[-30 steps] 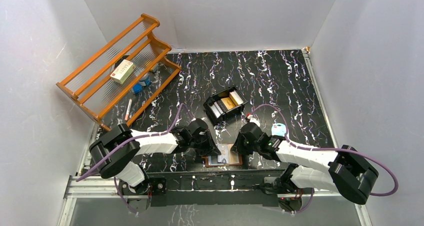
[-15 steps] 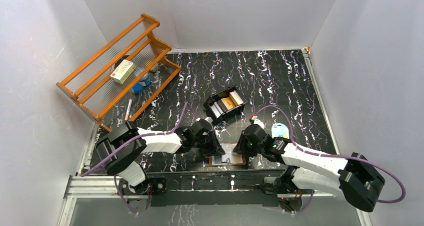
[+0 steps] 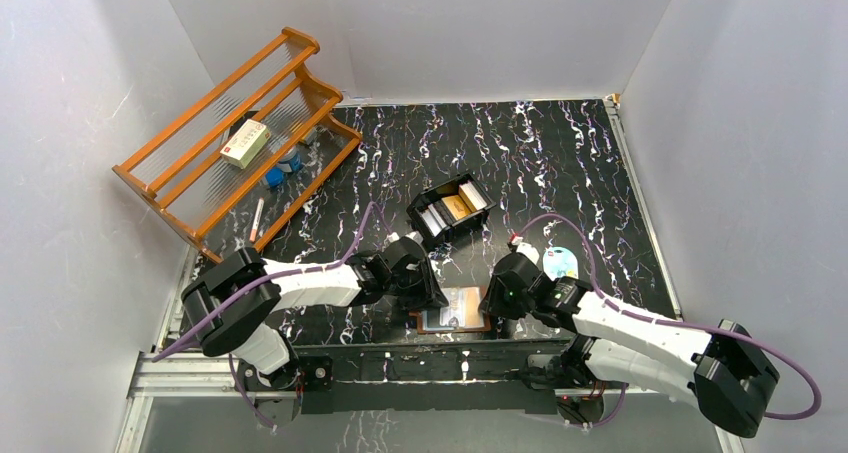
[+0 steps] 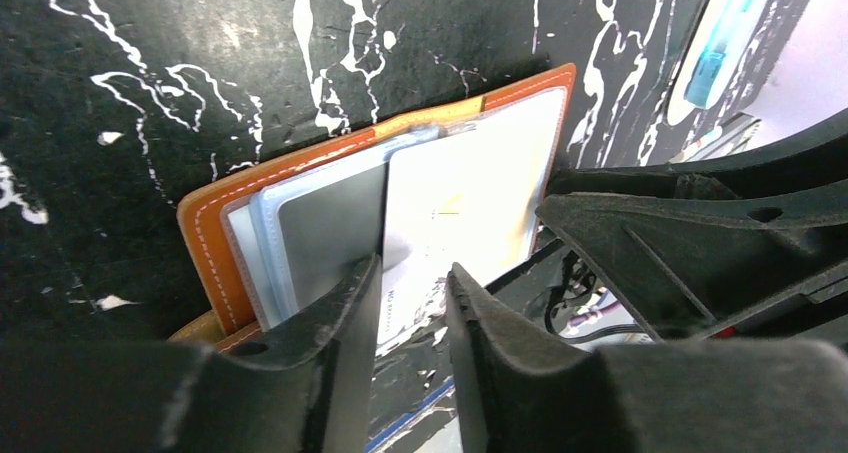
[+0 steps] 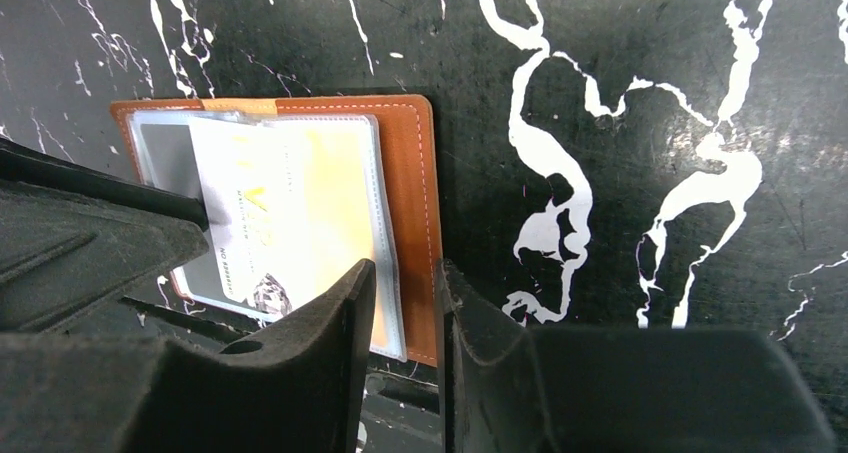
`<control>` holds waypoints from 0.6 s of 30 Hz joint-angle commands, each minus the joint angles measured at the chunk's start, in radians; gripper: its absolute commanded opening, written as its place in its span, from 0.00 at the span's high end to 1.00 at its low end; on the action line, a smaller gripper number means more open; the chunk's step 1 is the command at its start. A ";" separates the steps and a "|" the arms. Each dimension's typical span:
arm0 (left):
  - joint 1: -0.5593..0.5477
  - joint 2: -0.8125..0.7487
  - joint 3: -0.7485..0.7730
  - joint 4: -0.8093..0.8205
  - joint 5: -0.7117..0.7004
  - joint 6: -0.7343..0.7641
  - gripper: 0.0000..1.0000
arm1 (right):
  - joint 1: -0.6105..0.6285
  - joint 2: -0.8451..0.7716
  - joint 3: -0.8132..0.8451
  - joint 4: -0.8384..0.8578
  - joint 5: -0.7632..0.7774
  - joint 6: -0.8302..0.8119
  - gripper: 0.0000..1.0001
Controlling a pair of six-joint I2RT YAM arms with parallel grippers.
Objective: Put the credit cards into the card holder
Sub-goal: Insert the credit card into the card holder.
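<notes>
The card holder [image 3: 452,310] lay open and flat at the near edge of the surface [image 3: 560,163], brown leather rim up, squarely between the two arms. Inside its clear sleeves I could make out a grey card [image 4: 330,223] and, from the other side, a yellowish card [image 5: 345,188] under the plastic. A white card [image 4: 465,188] sat slightly askew over them, its near end lying within the holder's edge. I could not tell whether it was properly in a sleeve or only resting on top. The left tool [image 4: 412,273] hung just over that near end, fingers parted with nothing between them. The right tool [image 5: 403,271] stood over the holder's opposite leather edge, fingers a narrow gap apart and nothing clamped that I could see. Whether it touched the leather I couldn't say. Farther back, well apart from the holder, the black tray [image 3: 425,228] held more cards [image 3: 459,205], one gold and some pale. So I judged the job roughly midway: a few cards were lodged, the white one needed seating, and the tray's cards were left to bring over. A wooden rack [image 3: 240,138] stood in the far left corner.
</notes>
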 commanded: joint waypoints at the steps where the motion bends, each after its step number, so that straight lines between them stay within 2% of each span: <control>1: -0.005 -0.015 0.016 -0.113 -0.048 0.033 0.75 | 0.002 0.012 -0.019 0.039 -0.035 0.020 0.65; 13: -0.042 0.074 0.090 -0.107 -0.007 0.062 0.73 | 0.002 0.001 -0.092 0.118 -0.084 0.067 0.66; 18: -0.048 0.106 0.103 -0.045 0.002 0.072 0.73 | 0.002 0.004 -0.098 0.129 -0.085 0.071 0.67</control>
